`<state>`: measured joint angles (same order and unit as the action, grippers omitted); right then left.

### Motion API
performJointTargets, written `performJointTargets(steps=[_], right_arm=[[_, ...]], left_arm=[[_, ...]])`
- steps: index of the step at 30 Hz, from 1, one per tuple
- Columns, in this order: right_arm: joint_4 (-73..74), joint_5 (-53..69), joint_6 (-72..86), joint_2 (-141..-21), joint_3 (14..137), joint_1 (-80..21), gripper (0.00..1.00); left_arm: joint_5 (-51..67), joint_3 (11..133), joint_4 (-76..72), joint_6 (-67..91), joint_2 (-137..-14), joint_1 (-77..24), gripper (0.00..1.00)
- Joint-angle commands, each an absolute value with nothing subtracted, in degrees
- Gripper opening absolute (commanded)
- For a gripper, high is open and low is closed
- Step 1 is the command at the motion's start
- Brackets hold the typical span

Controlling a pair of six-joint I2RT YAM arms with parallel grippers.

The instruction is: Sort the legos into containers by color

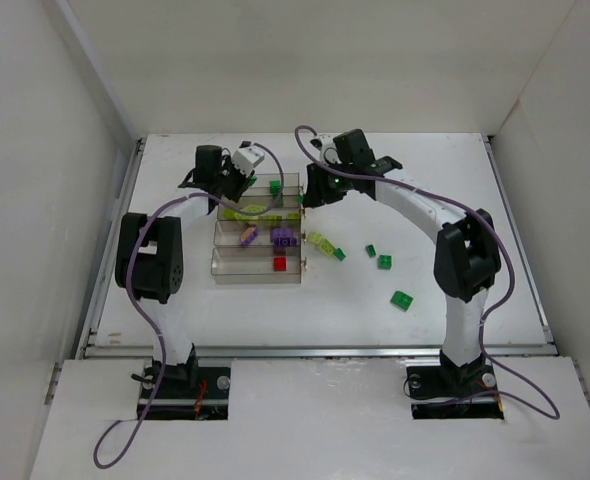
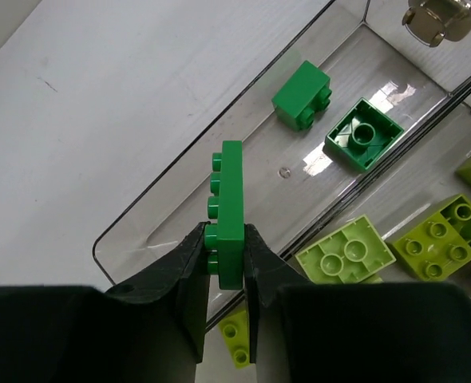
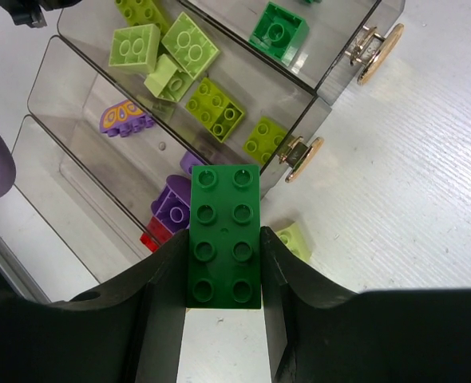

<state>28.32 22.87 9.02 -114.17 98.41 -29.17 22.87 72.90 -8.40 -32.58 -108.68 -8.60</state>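
My right gripper [image 3: 223, 239] is clamped on a dark green brick [image 3: 225, 199] with eight studs, its studs toward the wrist camera. I hold it over the table [image 1: 455, 180], just off the right end of the tray [image 3: 68, 88]. My left gripper [image 2: 226, 239] pinches a flat green brick [image 2: 231, 183] on its edge, above the left end of the farthest bin [image 2: 180, 207].

On the table to my right, a green square brick [image 1: 402, 299] lies nearest me, well apart from the tray. A second green brick [image 1: 384, 262] sits farther in. A pale yellow-green brick [image 3: 293, 239] lies just beside the tray, close to my right finger. Brass knobs [image 3: 303, 158] stick out from the bin ends that face my right gripper.

The nearest bin [image 1: 240, 265] holds one red brick [image 1: 280, 263]. The second bin [image 1: 230, 240] holds purple bricks [image 1: 283, 238]. The third bin [image 3: 92, 36] holds several yellow-green bricks [image 3: 189, 44], some studs up and some hollow side up. In the farthest bin lie a small green block [image 2: 302, 94] and a green square turned hollow side up [image 2: 364, 134], both toward the right end, apart from the brick I hold.
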Motion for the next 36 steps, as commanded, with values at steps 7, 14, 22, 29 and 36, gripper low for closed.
performJointTargets(steps=[7,14,22,29,36], right_arm=[[27.7,22.5,8.7,-113.3,98.3,-28.9,0.00],[31.8,25.6,7.5,-114.4,103.2,-26.0,0.00],[32.6,30.7,8.9,-115.1,107.4,-25.5,0.00],[31.3,31.7,9.7,-114.6,107.4,-27.7,0.00],[30.1,32.3,10.2,-113.5,106.9,-28.7,0.00]], left_arm=[[25.1,78.0,-6.5,-34.5,-107.4,-8.3,0.90],[34.0,79.7,-4.2,-42.4,-103.0,-7.8,0.83],[45.3,65.9,-9.4,-71.9,-91.9,-12.8,0.68],[47.1,63.3,-12.5,-75.7,-88.9,-20.0,0.68],[46.5,63.8,-11.2,-78.2,-90.6,-22.2,0.66]])
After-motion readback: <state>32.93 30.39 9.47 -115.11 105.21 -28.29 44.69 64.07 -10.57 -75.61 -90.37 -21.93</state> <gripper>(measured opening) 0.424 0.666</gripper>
